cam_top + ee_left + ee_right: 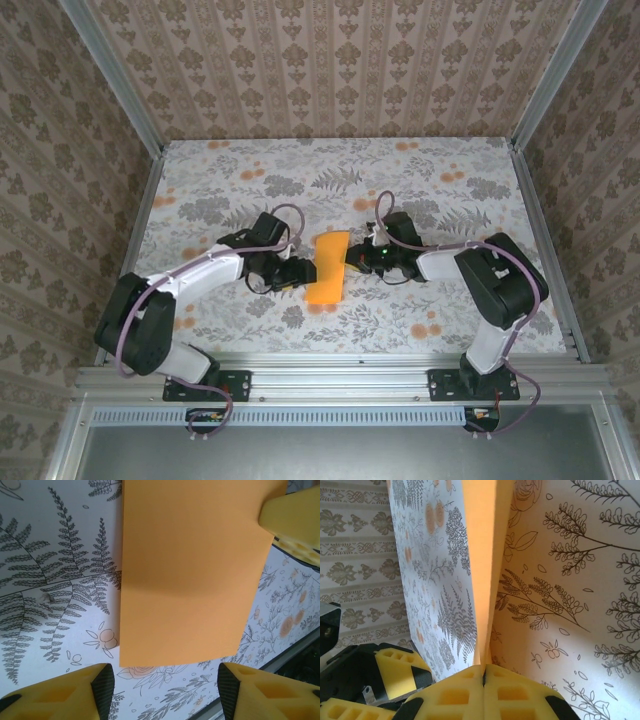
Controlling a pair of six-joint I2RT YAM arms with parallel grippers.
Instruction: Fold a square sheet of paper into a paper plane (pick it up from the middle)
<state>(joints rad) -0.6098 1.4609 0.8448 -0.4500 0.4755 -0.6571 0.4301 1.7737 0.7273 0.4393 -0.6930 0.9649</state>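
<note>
**Right claw (352, 258) pinching the sheet of paper (328, 268), left claw (300, 272) released**

My right claw is clenched on the right edge of the orange sheet, and in the right wrist view its pads meet on the paper. My left claw is spread wide just beside the sheet's left edge, gripping nothing. In the top view the sheet sits mid-frame on the floral bench (450, 200), between the two claws.

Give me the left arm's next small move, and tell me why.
Probably ease the left gripper forward and close it on the near edge of the square sheet of paper. Its jaws stand open with that edge just ahead, between them, while the right gripper is shut on the opposite side and holds that side raised. A second grip looks needed to steady the sheet for folding.
</note>
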